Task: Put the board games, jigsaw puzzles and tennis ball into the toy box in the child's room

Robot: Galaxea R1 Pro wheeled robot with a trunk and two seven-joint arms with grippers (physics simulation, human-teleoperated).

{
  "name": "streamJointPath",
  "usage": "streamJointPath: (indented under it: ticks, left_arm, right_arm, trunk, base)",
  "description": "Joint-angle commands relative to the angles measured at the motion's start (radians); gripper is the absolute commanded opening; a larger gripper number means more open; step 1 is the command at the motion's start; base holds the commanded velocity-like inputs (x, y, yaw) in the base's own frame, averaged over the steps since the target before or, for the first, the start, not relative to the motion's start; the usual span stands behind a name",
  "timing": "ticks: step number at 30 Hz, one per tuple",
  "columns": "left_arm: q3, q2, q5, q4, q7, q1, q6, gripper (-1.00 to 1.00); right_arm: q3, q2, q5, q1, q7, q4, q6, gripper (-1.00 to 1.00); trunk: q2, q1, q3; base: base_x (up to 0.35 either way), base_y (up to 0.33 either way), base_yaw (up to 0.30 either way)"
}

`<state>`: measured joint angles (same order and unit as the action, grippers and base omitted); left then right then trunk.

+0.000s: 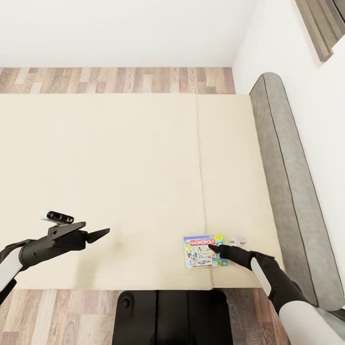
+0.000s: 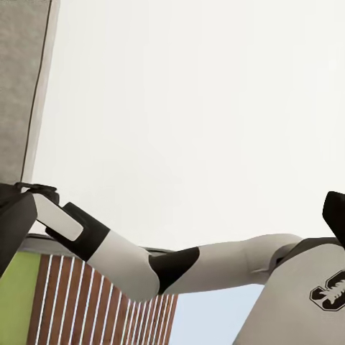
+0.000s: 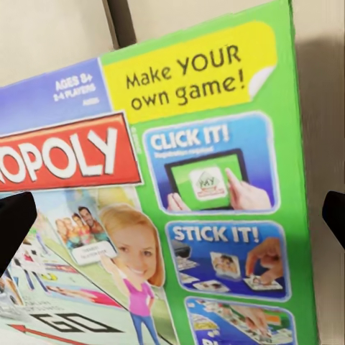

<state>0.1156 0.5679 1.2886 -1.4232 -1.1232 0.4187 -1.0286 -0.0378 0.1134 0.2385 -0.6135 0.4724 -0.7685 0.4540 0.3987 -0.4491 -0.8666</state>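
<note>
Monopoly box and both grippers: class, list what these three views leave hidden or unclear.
- Monopoly box: head view, right edge covered by the right gripper; right wrist view, cut off by the frame.
- Right gripper: whether it touches the box, unclear.
- Small dark object beyond the left gripper: too small to identify.

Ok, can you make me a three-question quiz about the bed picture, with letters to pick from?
1. Where is the Monopoly box?
A on the floor
B on the bed
C on a shelf

2. How many game boxes lie on the bed?
A one
B two
C three

3. How is the left gripper?
A shut on a ball
B shut on a box
C open, holding nothing

Answers: 1 B, it lies flat on the cream mattress near the seam. 2 A, Monopoly is the one box there. 3 C, its fingers are spread over bare mattress.
</note>
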Motion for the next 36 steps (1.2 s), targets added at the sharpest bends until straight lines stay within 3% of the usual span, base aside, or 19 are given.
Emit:
streamJointPath:
  ticks: [1, 10, 14, 25, 32, 36]
  left_arm:
    - [0.003, 0.001, 0.003, 0.001, -0.003, 0.002, -0.004, 1.0]
    - [0.004, 0.001, 0.003, 0.001, -0.003, 0.002, -0.004, 1.0]
    - [-0.001, -0.018, 0.003, 0.009, -0.001, 0.002, -0.001, 1.0]
    - [0.0, -0.02, 0.003, 0.009, -0.001, 0.002, -0.001, 1.0]
    - [0.0, -0.02, 0.003, 0.009, -0.001, 0.002, -0.001, 1.0]
    - [0.001, -0.02, 0.003, 0.009, -0.001, 0.002, -0.001, 1.0]
  right_arm:
    - [-0.001, -0.001, 0.022, 0.0, 0.006, 0.0, 0.012, 1.0]
    - [-0.002, -0.001, 0.023, 0.0, 0.004, 0.0, 0.01, 1.0]
    - [0.004, 0.001, -0.007, 0.006, -0.002, -0.002, -0.001, 1.0]
    - [0.004, -0.008, -0.065, 0.009, 0.0, -0.008, -0.006, 1.0]
    - [0.004, -0.026, -0.117, 0.009, -0.001, -0.003, -0.018, 1.0]
    - [0.004, -0.048, -0.098, 0.009, -0.001, -0.003, 0.002, 1.0]
  trunk:
    - [0.001, -0.001, -0.001]
    - [0.001, -0.001, -0.001]
    - [0.001, -0.001, -0.001]
    - [0.001, -0.001, 0.003]
    - [0.001, -0.001, 0.013]
    - [0.001, -0.001, 0.019]
  base:
    - [0.0, 0.146, 0.0]
    - [0.0, 0.037, 0.0]
    - [0.0, 0.0, 0.0]
    - [0.0, 0.0, 0.0]
    - [0.0, 0.0, 0.0]
    - [0.0, 0.0, 0.0]
